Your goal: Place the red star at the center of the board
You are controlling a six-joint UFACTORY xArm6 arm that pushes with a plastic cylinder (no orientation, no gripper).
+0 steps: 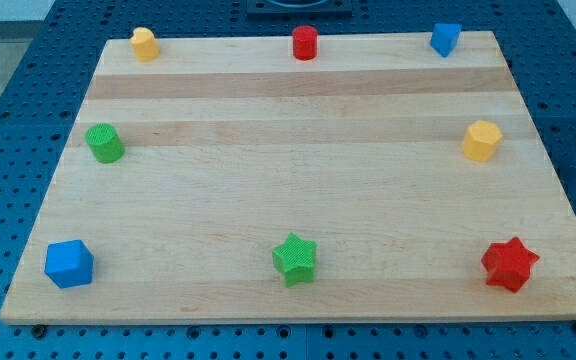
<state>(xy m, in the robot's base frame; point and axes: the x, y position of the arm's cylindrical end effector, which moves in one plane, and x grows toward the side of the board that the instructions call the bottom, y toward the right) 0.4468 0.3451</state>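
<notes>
My tip shows at the right edge of the picture, to the right of the board and the yellow block. There is only a part of the end effector to see, so I cannot tell its state.

The red star (509, 264) sits near the bottom right corner of the tabletop (298, 150), close to the edge. It is well apart from the middle, so the job is not yet done.

The star could fall off. It is so near the edge that a push from the wrong side may slide it over. A push on one of its points may spin it and make it slip away sideways.

The green star (294, 258) sits at the bottom middle. A path that goes too low may bump it. The yellow block (481, 140), a six-sided one, is up on the right, and a wide swing may knock it.
</notes>
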